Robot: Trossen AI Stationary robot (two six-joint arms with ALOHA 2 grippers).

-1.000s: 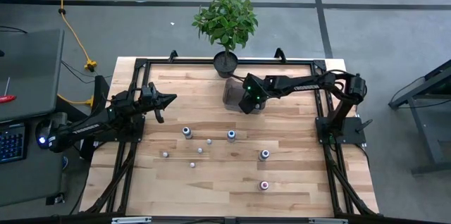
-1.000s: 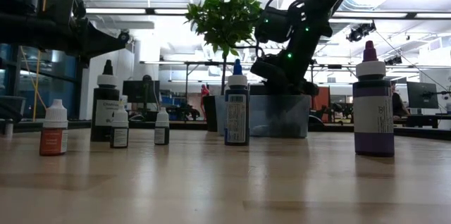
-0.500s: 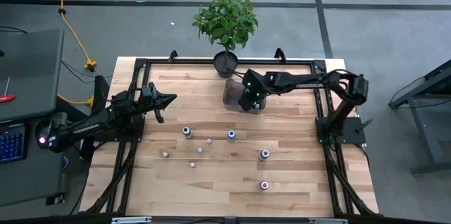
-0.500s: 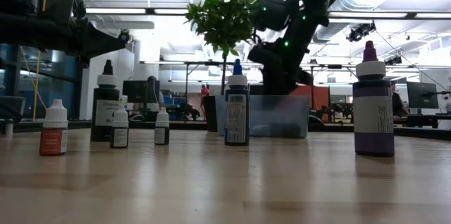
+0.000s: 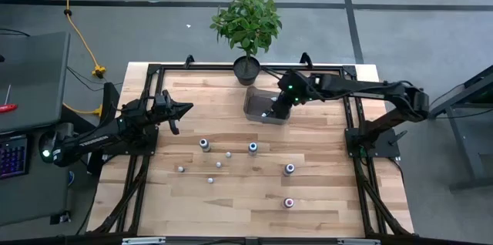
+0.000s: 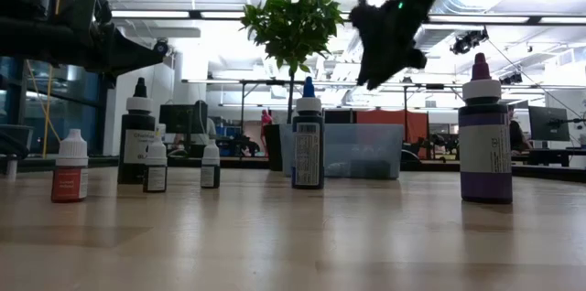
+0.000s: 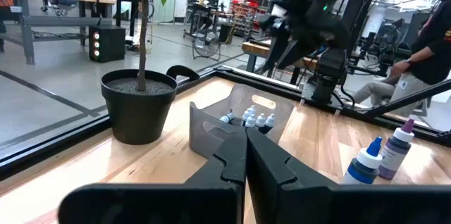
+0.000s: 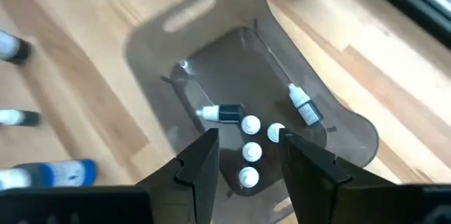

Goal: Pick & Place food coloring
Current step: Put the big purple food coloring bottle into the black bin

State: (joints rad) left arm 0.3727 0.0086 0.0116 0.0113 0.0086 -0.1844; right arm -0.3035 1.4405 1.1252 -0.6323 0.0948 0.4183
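Several food coloring bottles (image 5: 228, 154) stand upright on the wooden table, among them a blue-capped one (image 6: 308, 140) and a purple one (image 6: 484, 135). More food coloring bottles (image 8: 250, 139) are in the clear bin (image 5: 260, 105) at the far middle; some stand and two lie on their sides (image 8: 304, 108). My right gripper (image 8: 248, 137) hangs open above the bin (image 8: 211, 62), pointing down at a slant, with nothing between its fingers. It also shows in the low view (image 6: 375, 76). My left gripper (image 5: 186, 109) waits shut at the left, held level above the table.
A potted plant (image 5: 246, 29) stands just beyond the bin at the table's far edge. A black frame (image 5: 154, 72) runs around the tabletop. Bare wood lies between the bin and the standing bottles (image 5: 231, 125).
My right gripper has risen from inside the bin to well above its rim, drawing back a little toward the table's right edge. Its fingers have stayed open. The bottles and the bin have not moved.
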